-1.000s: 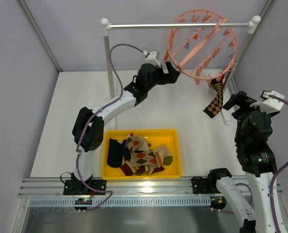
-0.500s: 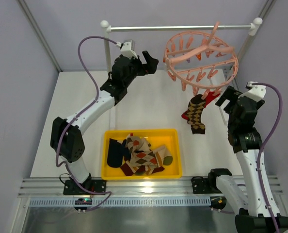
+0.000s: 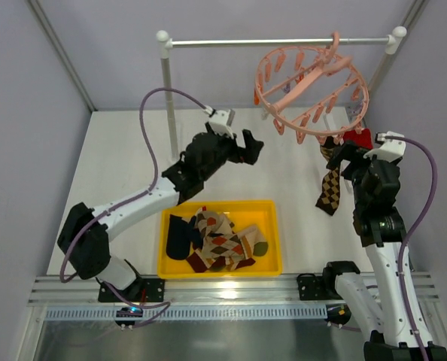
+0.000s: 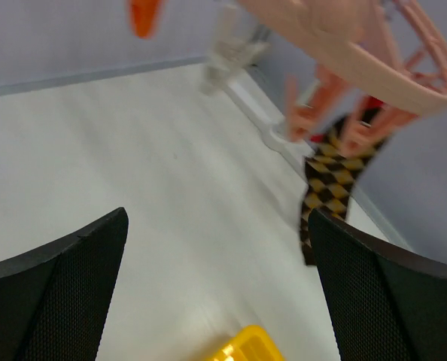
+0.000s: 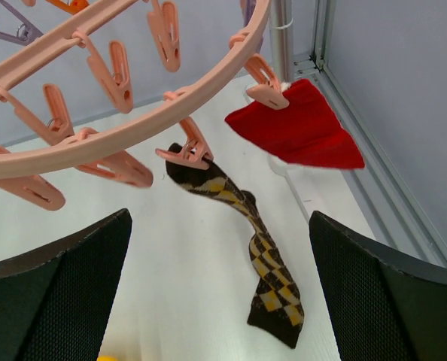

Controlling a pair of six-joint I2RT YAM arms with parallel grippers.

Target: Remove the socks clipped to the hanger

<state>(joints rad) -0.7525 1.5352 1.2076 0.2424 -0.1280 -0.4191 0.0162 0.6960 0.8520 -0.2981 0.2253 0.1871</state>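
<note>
Yellow bin in front of the hanger holds a pile of socks. Left gripper has backed off left of the hanger, jaws wide, empty. Right gripper has come under its right rim, wide open, empty. The hanger has swung. Argyle sock and red sock are clipped on: two to go.

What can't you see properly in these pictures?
- Left wrist view: the hanger and the argyle sock are smeared by blur, so the clip's hold is unclear.
- Left wrist view: the yellow bin is cut off by the bottom edge.
- Top view: the piled socks overlap, so their number is unclear.
- Top view: only a small patch of the red sock shows beside the right arm.
</note>
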